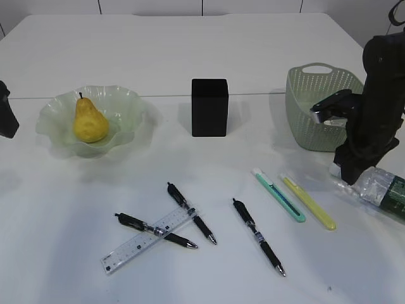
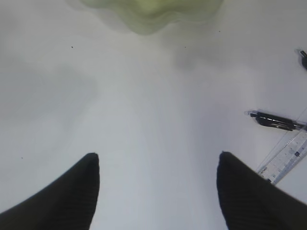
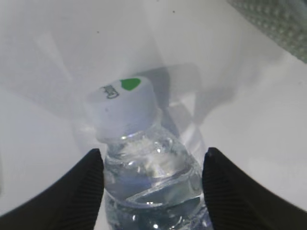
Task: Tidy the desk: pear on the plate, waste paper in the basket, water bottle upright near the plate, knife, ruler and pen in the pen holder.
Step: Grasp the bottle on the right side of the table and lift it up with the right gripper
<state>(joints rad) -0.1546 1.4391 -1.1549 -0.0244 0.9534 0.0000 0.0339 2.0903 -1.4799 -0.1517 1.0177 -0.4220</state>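
Here the right tool [image 3: 152,165] brackets the shoulder of the water bottle [image 3: 144,143], one finger on each side just below the white cap [image 3: 122,108]; whether the pads already touch the plastic I cannot tell (the gap looks nearly gone). The bottle lies on its side on the tabletop [image 1: 190,57], at about four o'clock from the basket [image 1: 316,104]. Its thin clear wall looks likely to dent and slip under pressure, and the water inside adds weight, so the stiffer shoulder under the cap seems the safest hold. The left tool [image 2: 156,165] hangs spread and empty over bare tabletop, the plate [image 2: 148,9] at twelve o'clock. The bottle's lower half is cut off in both views, and the waste paper is nowhere I can make out.
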